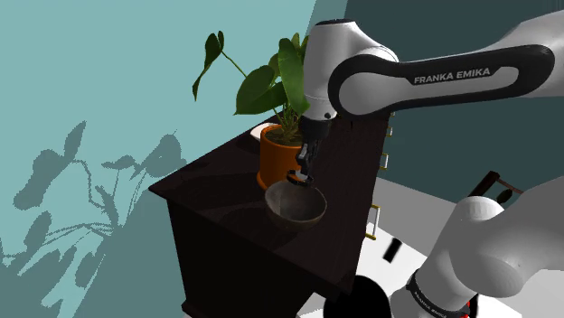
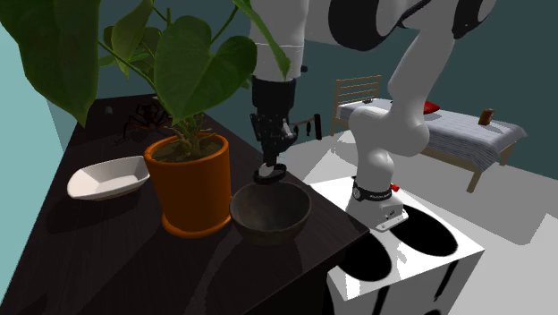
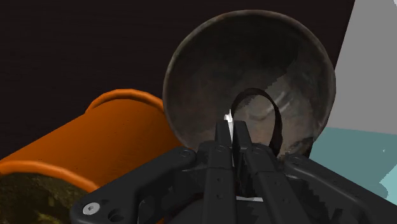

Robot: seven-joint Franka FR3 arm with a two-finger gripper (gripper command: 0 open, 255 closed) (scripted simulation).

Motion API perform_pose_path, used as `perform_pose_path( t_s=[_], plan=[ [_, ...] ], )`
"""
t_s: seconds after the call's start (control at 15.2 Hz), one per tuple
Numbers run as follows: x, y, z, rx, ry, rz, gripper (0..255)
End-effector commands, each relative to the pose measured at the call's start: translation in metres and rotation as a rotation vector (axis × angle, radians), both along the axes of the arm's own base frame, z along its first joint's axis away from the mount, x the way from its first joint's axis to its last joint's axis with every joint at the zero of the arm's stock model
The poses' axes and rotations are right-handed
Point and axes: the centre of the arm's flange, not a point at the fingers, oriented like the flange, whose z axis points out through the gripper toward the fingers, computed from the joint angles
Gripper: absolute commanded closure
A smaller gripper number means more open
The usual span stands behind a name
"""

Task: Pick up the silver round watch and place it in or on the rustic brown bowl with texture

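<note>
The dark brown textured bowl (image 1: pixel 296 206) (image 2: pixel 271 213) (image 3: pixel 254 57) sits on the dark cabinet top (image 1: pixel 208 194), next to an orange plant pot. My gripper (image 1: pixel 303 168) (image 2: pixel 271 161) (image 3: pixel 233 137) hangs just above the bowl's rim on the pot side. Its fingers are shut on the watch (image 1: pixel 296 181) (image 2: pixel 268 176). In the wrist view a sliver of the silver case (image 3: pixel 229 118) shows between the fingertips, and the black strap (image 3: pixel 275 121) loops out over the bowl's inside.
The orange pot (image 1: pixel 278 158) (image 2: pixel 190 183) (image 3: pixel 95 140) with a tall leafy plant stands right beside the bowl and the hand. A white dish (image 2: pixel 107 176) lies beyond the pot. The cabinet edge (image 2: pixel 340 224) runs close by the bowl. A bed (image 2: pixel 465 134) stands far off.
</note>
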Motion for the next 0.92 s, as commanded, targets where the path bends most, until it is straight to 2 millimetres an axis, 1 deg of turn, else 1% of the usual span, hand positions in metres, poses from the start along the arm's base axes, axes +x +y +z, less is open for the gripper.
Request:
perform_pose_path(
  t_s=[0.0, 0.53, 0.86],
  plan=[
    [-0.001, -0.001, -0.011, 0.0, 0.0, 0.0, 255],
    [-0.001, -0.001, -0.053, 0.0, 0.0, 0.0, 255],
    [-0.001, -0.001, -0.055, 0.0, 0.0, 0.0, 255]
  ],
)
